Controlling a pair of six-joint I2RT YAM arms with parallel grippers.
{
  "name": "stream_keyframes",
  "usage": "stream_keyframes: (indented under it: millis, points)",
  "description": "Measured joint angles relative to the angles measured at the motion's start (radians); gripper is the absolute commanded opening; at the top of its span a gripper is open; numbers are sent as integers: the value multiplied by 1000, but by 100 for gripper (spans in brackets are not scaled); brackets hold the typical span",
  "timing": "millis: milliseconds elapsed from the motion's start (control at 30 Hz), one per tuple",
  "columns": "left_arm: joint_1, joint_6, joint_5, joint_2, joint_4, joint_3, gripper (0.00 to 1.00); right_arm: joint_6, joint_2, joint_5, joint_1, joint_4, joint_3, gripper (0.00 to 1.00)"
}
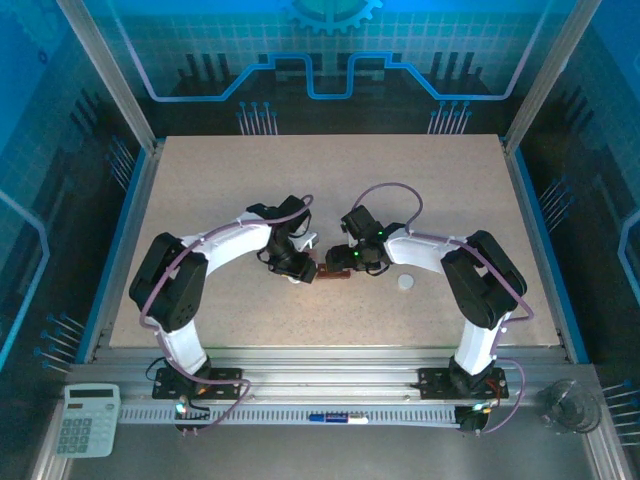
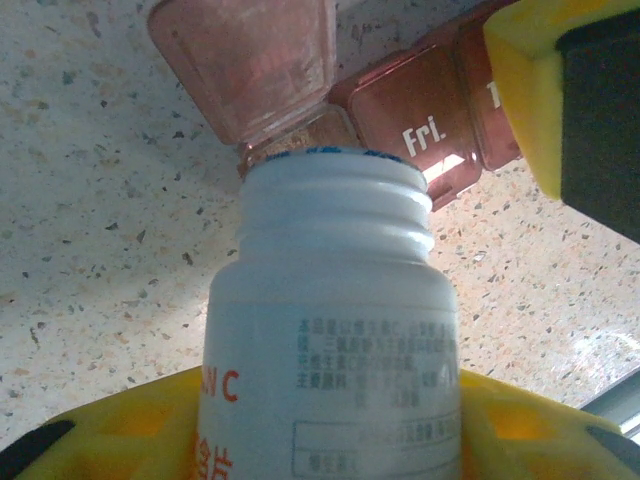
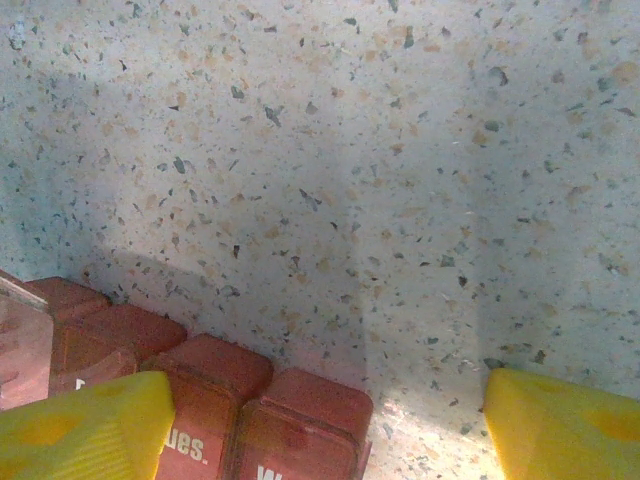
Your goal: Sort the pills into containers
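Overhead, caught both arms folded inward to the middle of the table. Showed the left gripper closed around a small white bottle, tipped toward the containers, a dark reddish-brown strip lying between the two wrists. Placed the right gripper at the strip's far end, probably to steady it. Left a white cap lying apart on the right, presumably off the bottle, given the bare threaded mouth. Left a calculator on the near rail, outside the work.

From the left wrist, looked along the bottle, pinched low on its body between yellow fingers, leaving the threaded neck free. Aimed the mouth at the strip's end cell, under a raised translucent lid, apparently for pouring. Read "Fri." on the shut cell beside it. Caught a yellow finger of the right gripper over the next cell along; could not tell touching from hovering. Could not make out anything inside the open cell.

From the right wrist, showed jaws standing wide and holding nothing. Set one yellow fingertip over the row of shut cells, the other fingertip well apart on bare tabletop. Suggested bracing rather than gripping, to stop the light strip sliding under the bottle.
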Motion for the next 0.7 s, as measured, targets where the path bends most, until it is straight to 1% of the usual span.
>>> stream_keyframes:
  millis: [300, 700]
  points:
    - [0, 18, -3, 33, -34, 33, 0, 3, -3, 0, 0, 8, -6, 82]
    - [0, 36, -3, 37, -58, 42, 0, 8, -4, 5, 5, 10, -8, 82]
